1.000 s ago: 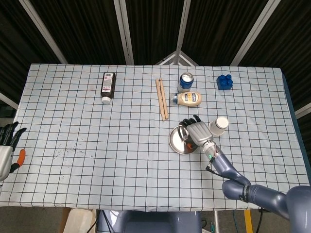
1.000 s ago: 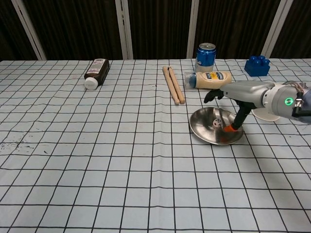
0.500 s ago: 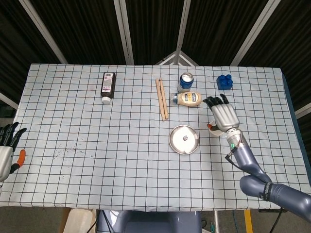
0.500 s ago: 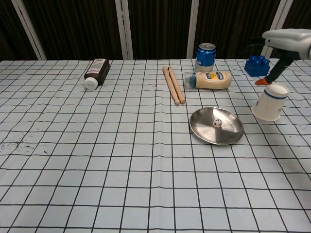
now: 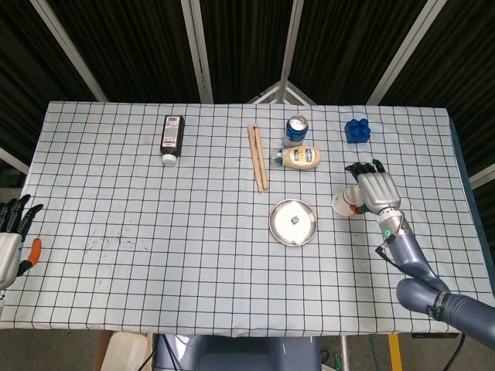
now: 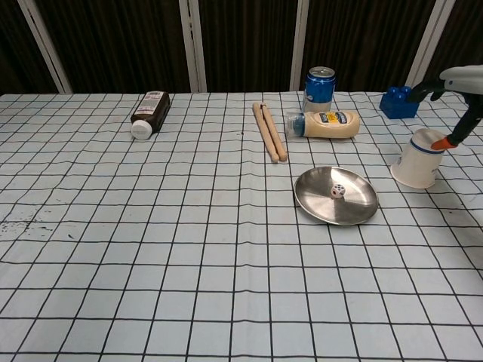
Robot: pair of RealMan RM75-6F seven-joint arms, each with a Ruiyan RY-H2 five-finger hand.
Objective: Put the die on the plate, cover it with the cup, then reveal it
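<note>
Head view: right hand point(image 5: 377, 188) over cup point(image 5: 345, 202), fingers spread, no grip yet. Die point(image 5: 293, 221) on plate point(image 5: 282, 228), left of hand.

Chest view: cup point(image 6: 419, 158) looks like light paper, crushable — take its sidewall gently.

We see our right robot hand point(image 5: 377, 189) with a pale silver-grey shell, black fingers and an orange thumb tip. A small green light glows at its wrist, where a thin black cable loops beside the smooth blue-grey forearm. A black ring marks the arm joint lower down. Our left robot hand point(image 5: 11, 236) is likewise white-grey, with black fingers and an orange thumb tip.
</note>
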